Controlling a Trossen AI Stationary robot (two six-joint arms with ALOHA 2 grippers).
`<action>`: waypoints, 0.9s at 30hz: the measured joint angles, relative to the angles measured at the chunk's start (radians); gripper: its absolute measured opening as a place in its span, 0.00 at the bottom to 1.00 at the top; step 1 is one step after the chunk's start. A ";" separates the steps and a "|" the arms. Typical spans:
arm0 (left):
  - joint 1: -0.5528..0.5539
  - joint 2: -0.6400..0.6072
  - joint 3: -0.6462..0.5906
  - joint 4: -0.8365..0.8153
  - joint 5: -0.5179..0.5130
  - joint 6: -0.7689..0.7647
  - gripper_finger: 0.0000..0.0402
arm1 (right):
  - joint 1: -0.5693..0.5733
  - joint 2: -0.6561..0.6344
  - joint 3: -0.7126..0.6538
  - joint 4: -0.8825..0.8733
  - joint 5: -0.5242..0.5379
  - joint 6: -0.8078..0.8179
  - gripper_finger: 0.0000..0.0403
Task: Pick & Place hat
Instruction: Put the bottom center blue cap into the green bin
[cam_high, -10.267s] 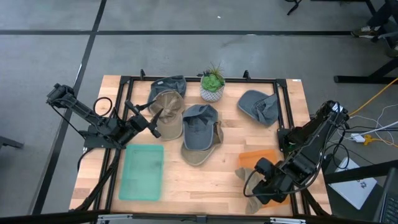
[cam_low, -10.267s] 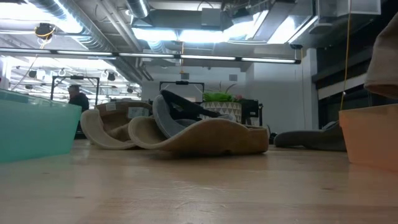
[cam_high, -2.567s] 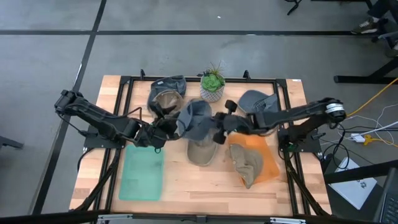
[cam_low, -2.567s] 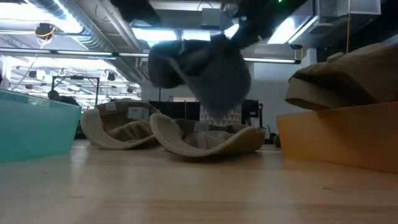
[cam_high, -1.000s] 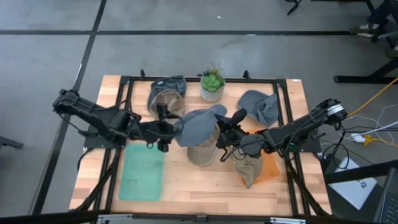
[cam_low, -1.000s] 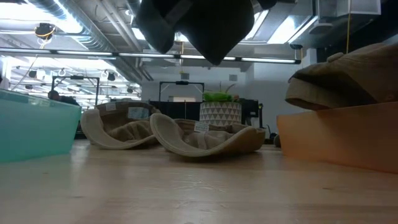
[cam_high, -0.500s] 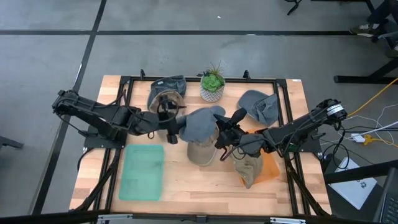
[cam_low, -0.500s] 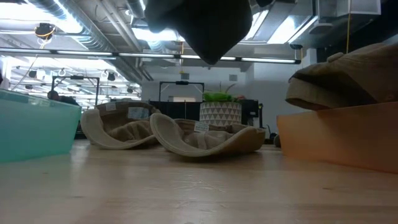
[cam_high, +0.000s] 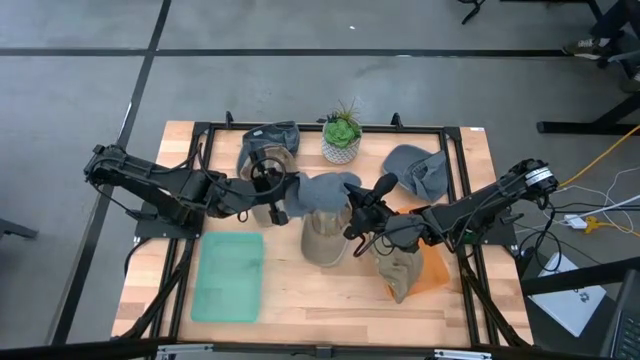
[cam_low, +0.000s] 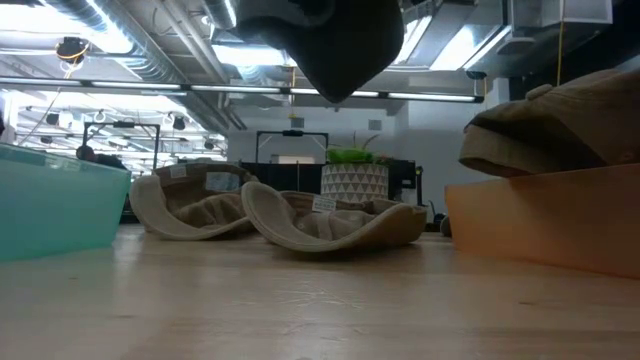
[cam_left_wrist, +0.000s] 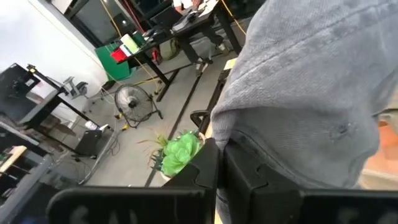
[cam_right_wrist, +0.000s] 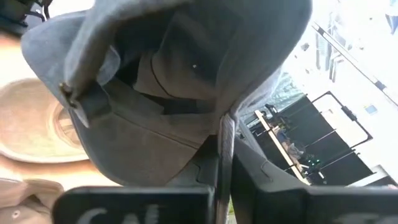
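High view: a soft grey fabric cap (cam_high: 318, 194) hangs at frame centre above a tan cap (cam_high: 325, 243) on the wooden table (cam_high: 300, 290). The left pincer (cam_high: 281, 203) and right pincer (cam_high: 352, 222) pinch its opposite edges, both clamped tight. Low view: the grey cap (cam_low: 335, 40) hangs at top centre, open room beneath.

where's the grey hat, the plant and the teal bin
grey hat (cam_high: 318, 192), high view, its crown
plant (cam_high: 342, 130), high view, its leaves
teal bin (cam_high: 228, 277), high view, its floor

two dark jointed arms, black cables
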 joint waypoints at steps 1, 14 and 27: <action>0.000 0.000 0.000 0.002 -0.013 0.005 0.02 | 0.000 0.000 0.000 0.000 -0.001 0.009 0.05; -0.001 0.000 -0.001 0.021 -0.190 0.065 0.01 | 0.000 0.000 0.000 -0.008 -0.003 0.364 0.07; 0.000 0.000 -0.001 0.008 -0.243 0.128 0.01 | 0.047 0.000 0.000 -0.031 -0.001 0.567 0.54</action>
